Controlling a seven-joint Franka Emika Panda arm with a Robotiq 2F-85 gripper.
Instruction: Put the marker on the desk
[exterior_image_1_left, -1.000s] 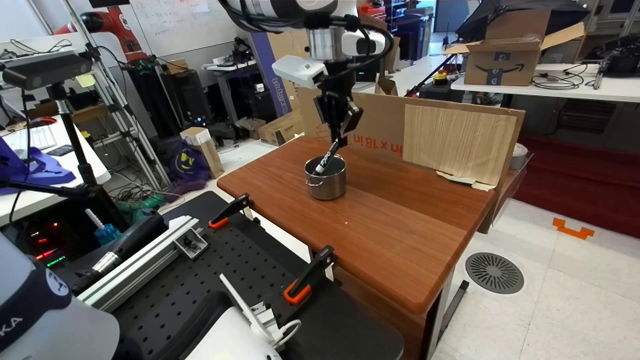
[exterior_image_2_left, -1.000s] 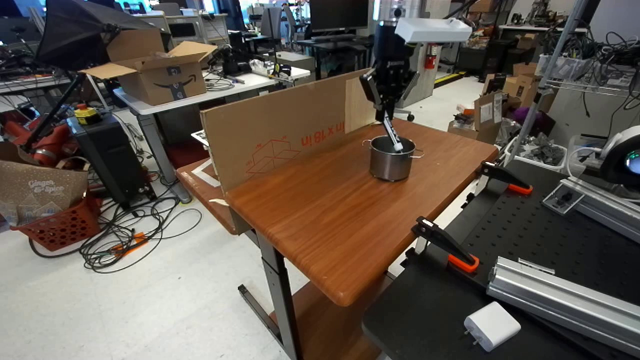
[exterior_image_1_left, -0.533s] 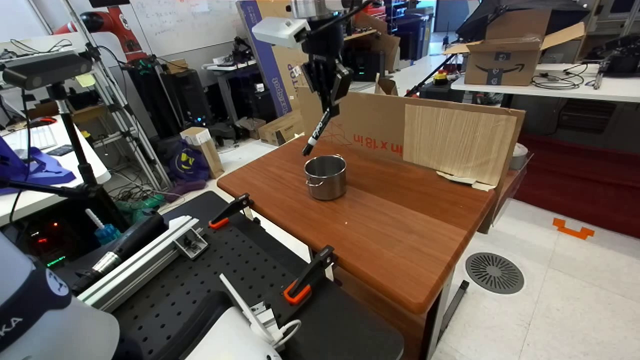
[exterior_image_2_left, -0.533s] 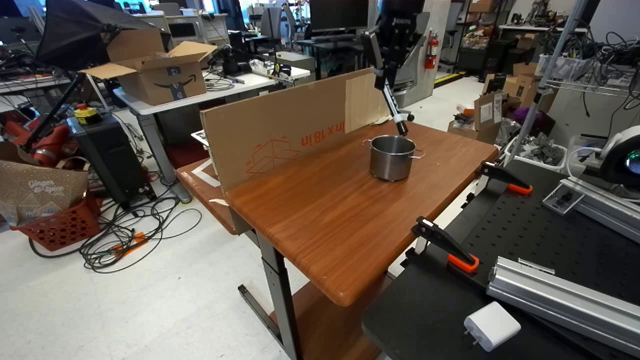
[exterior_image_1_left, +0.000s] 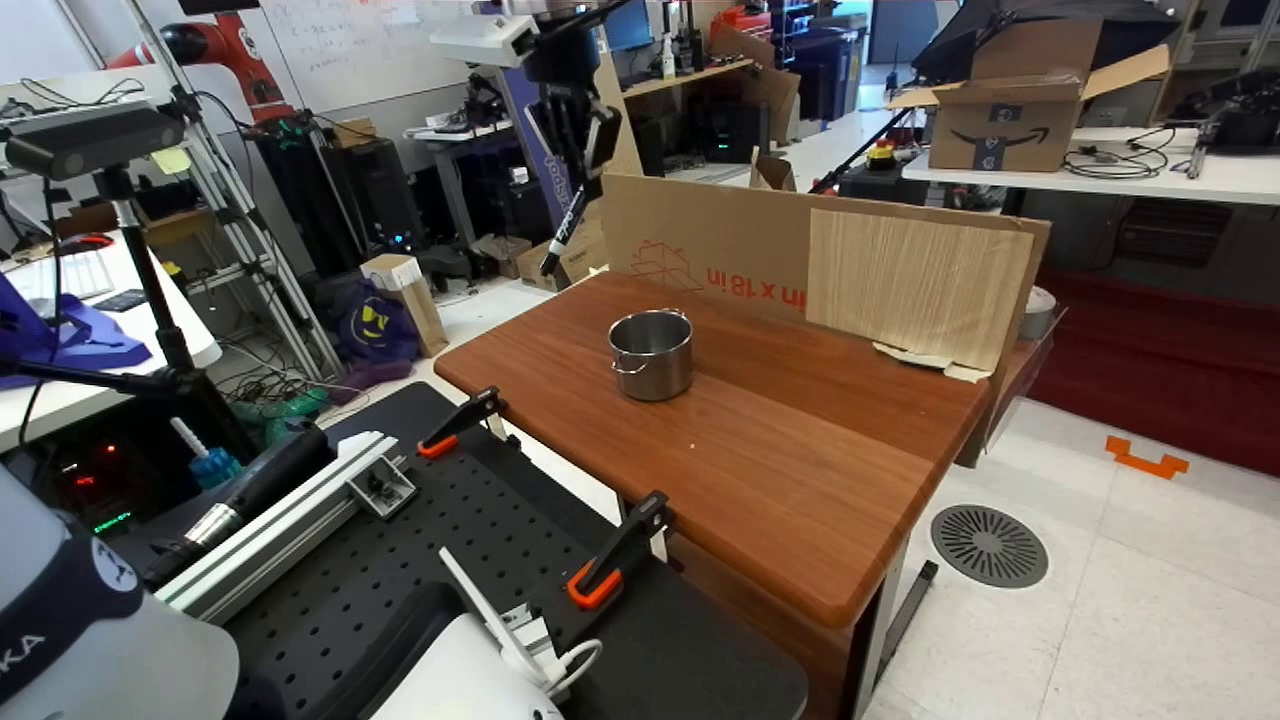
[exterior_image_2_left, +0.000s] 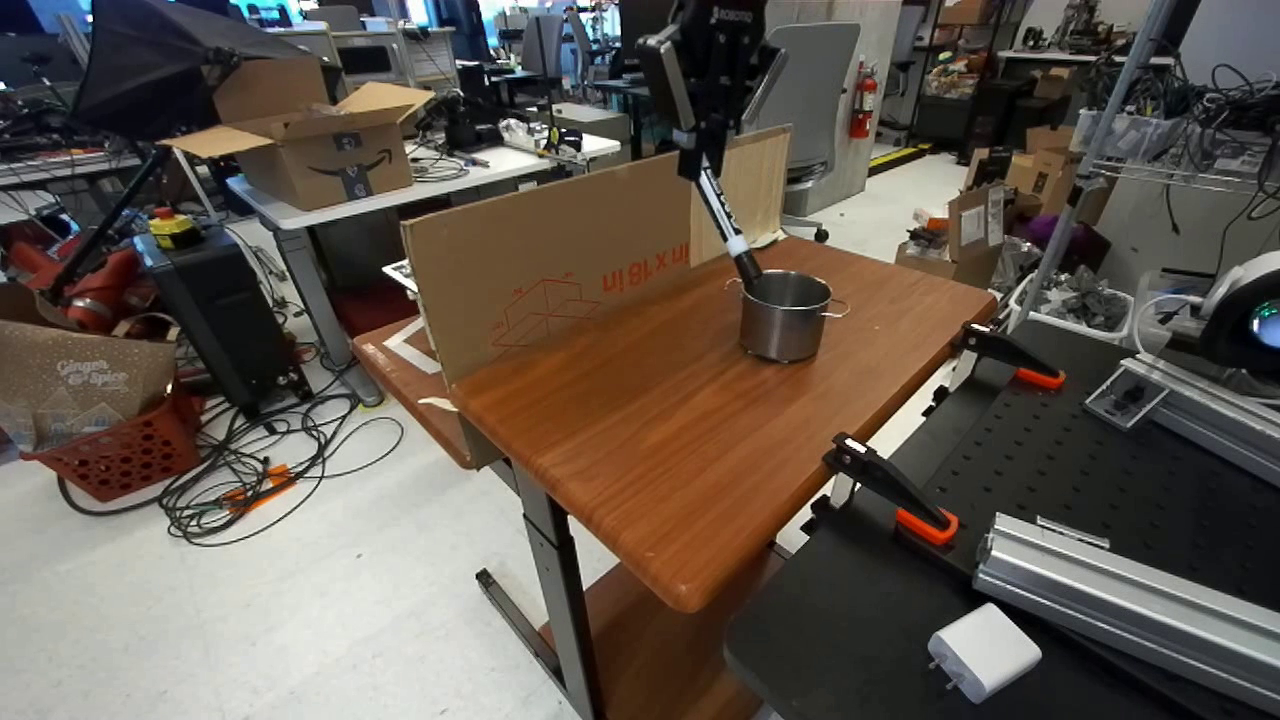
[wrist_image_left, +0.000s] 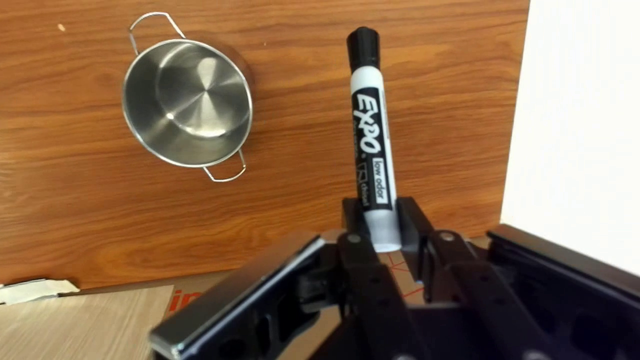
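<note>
The marker is a slim white stick with a black label and black cap; it shows in the wrist view (wrist_image_left: 372, 135) and in both exterior views (exterior_image_1_left: 566, 228) (exterior_image_2_left: 722, 215). My gripper (wrist_image_left: 382, 220) is shut on its white end. The marker hangs tilted, cap end down, in the air and outside the metal pot. The gripper also shows in both exterior views (exterior_image_1_left: 585, 185) (exterior_image_2_left: 700, 165). The desk, with its reddish-brown wooden top (exterior_image_1_left: 780, 460), lies below; it also shows in an exterior view (exterior_image_2_left: 640, 430) and the wrist view (wrist_image_left: 290, 190).
A small metal pot (exterior_image_1_left: 655, 368) with wire handles stands upright on the desk; it looks empty in the wrist view (wrist_image_left: 195, 100). A cardboard panel (exterior_image_2_left: 560, 270) stands along one desk edge. Black clamps (exterior_image_1_left: 620, 550) sit on the black perforated bench (exterior_image_1_left: 480, 540) beside the desk.
The marker, its lower end inside the pot a second ago, has been lifted out. The gripper has carried it up and sideways, away from the pot. The pot has not moved.
</note>
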